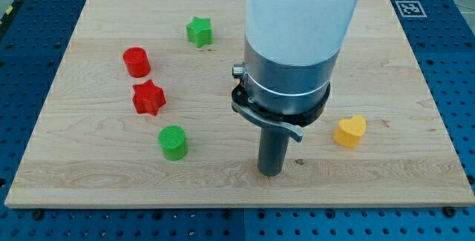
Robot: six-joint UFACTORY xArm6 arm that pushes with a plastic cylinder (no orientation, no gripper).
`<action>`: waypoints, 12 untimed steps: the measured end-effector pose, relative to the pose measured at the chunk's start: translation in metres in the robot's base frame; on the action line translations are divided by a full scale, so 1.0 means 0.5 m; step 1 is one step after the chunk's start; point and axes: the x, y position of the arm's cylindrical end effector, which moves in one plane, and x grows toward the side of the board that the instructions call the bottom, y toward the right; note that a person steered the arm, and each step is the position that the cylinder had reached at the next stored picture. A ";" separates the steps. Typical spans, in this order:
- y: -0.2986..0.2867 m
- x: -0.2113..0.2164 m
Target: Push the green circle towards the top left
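Camera view shows the wooden board (415, 70), then my tip (270, 173) near its bottom edge, touching nothing, well right of the green circle (173, 142) toward the bottom-left corner. Risk (my judgement): pushing up-left drives it into the red star (148, 97).

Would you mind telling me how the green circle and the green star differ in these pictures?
The green circle is a round cylinder, while the green star has pointed arms. The green circle sits toward the view's bottom, just below the red star; the green star sits near the view's top edge of the board. The green circle is nearer my tip, which stands to its right in the view, apart from both. They share the same green colour and both rest flat on the board.
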 end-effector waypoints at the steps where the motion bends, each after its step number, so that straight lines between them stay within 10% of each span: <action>1: -0.041 0.023; 6: -0.326 0.038; 12: -0.199 -0.075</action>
